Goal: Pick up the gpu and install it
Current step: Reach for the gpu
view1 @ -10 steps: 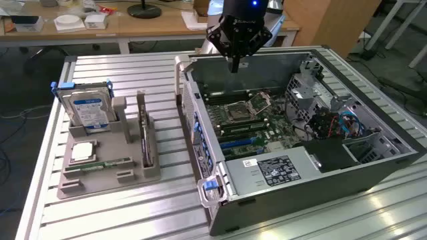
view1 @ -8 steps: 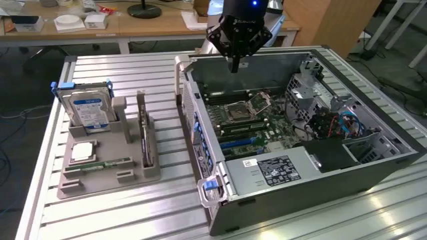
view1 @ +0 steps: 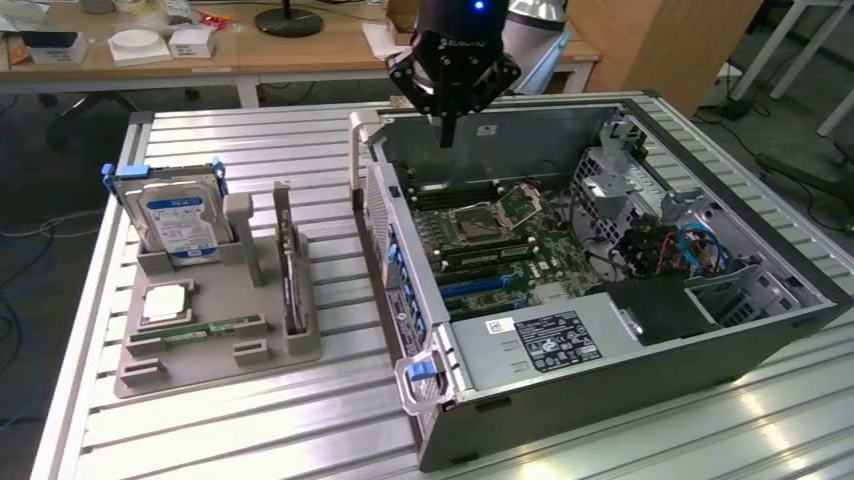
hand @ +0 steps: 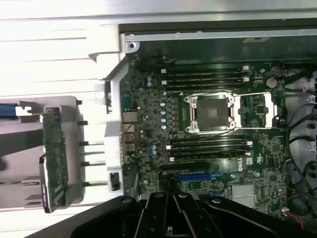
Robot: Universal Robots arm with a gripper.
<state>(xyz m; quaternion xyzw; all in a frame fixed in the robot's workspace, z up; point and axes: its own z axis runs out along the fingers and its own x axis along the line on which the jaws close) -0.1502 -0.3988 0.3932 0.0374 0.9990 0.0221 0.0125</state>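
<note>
The gpu (view1: 291, 272) stands on edge in a slot of the grey holder (view1: 220, 350), at the exterior view's left of the open computer case (view1: 641, 340). In the wrist view the gpu (hand: 54, 153) shows as a narrow green board beside the case's rear wall. My gripper (view1: 449, 128) hangs over the far end of the case, above the motherboard (view1: 501, 235). Its fingers are shut together, point down and hold nothing. The gripper (hand: 171, 210) shows in the wrist view as a dark body near the blue slot (hand: 197, 176).
On the grey holder are a blue-labelled hard drive (view1: 180, 222), a CPU (view1: 163, 303) and a RAM stick (view1: 214, 327). The case holds cables (view1: 674, 245) and a drive cage (view1: 621, 180). Desks with clutter (view1: 160, 45) stand behind the slatted metal table (view1: 227, 430).
</note>
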